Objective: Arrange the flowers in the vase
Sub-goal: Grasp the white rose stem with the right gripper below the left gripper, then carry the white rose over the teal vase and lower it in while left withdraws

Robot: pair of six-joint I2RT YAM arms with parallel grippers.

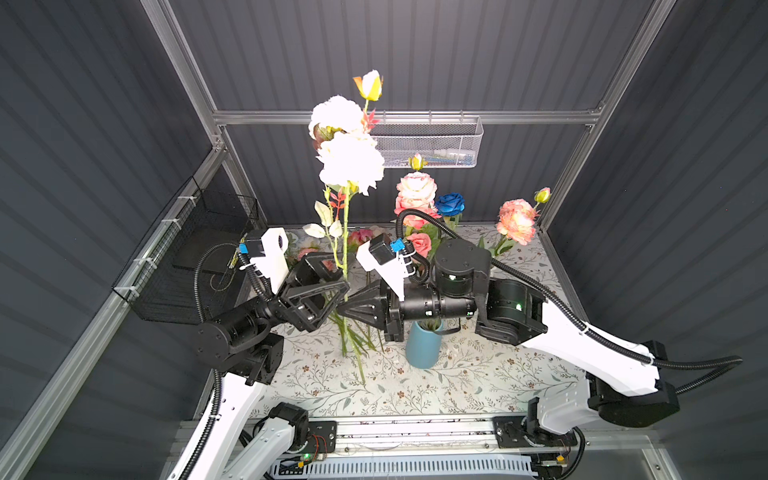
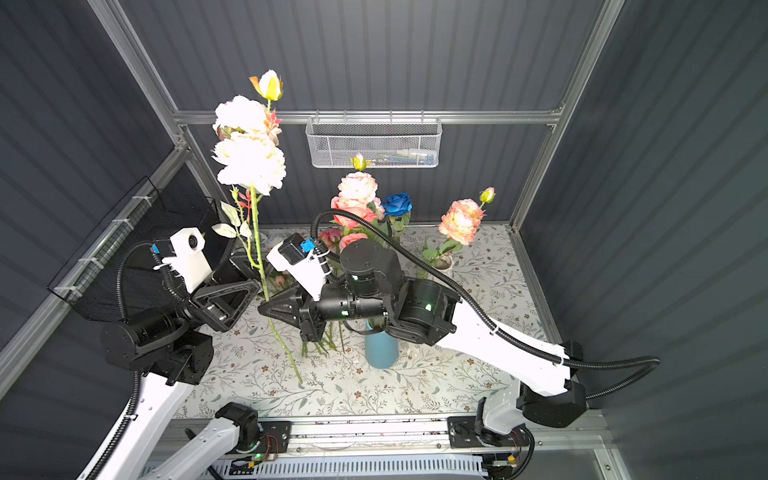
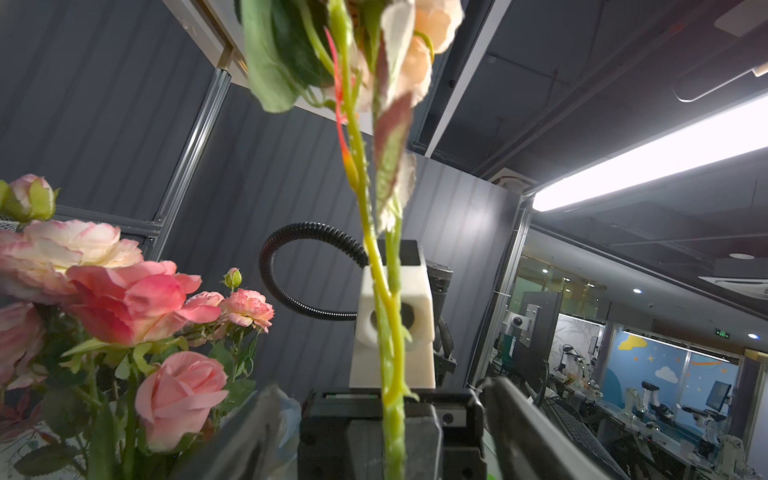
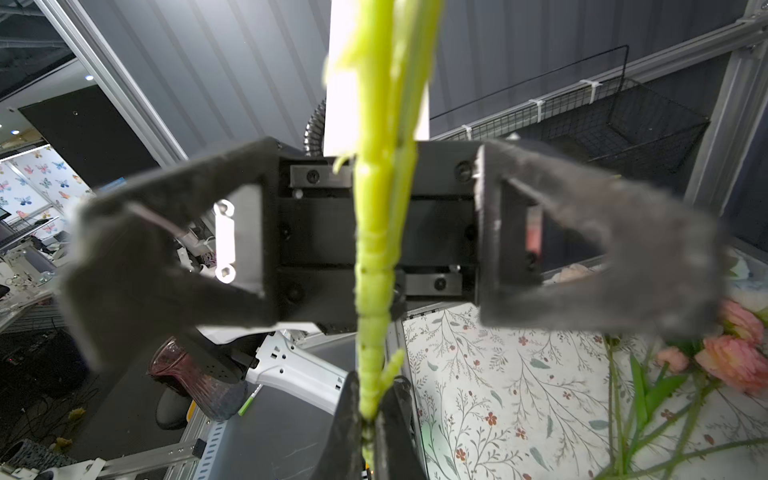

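Right gripper [image 1: 340, 309] is closed on the green stem [image 1: 345, 232] of a tall stalk that carries cream blooms [image 1: 351, 162] upright above the bench [image 1: 478, 374]. Left gripper [image 1: 343, 277] is spread wide. Its fingers [image 4: 602, 249] stand on either side of the same stem, higher up, clear of it in the right wrist view.

A white cloth printed with leafy sprigs and small red-brown flowers covers the bench. The blue vase [image 1: 422, 347] stands upright on it, under the right wrist. Loose stems [image 1: 361, 336] lie on the cloth just beside the vase. Pink blooms [image 1: 415, 195] and a deep blue rose [image 1: 450, 203] stand in the vase; a peach bloom [image 1: 516, 220] stands at the back, its holder mostly hidden.

Dark grey ribbed wall panels [image 1: 457, 50] in an aluminium frame [image 1: 415, 117] enclose the bench. A white mesh basket [image 1: 428, 143] hangs on the back rail and a black wire basket [image 1: 199, 257] on the left wall. Beyond the enclosure, the left wrist view shows a ceiling strip light [image 3: 648, 162] over a workshop room.
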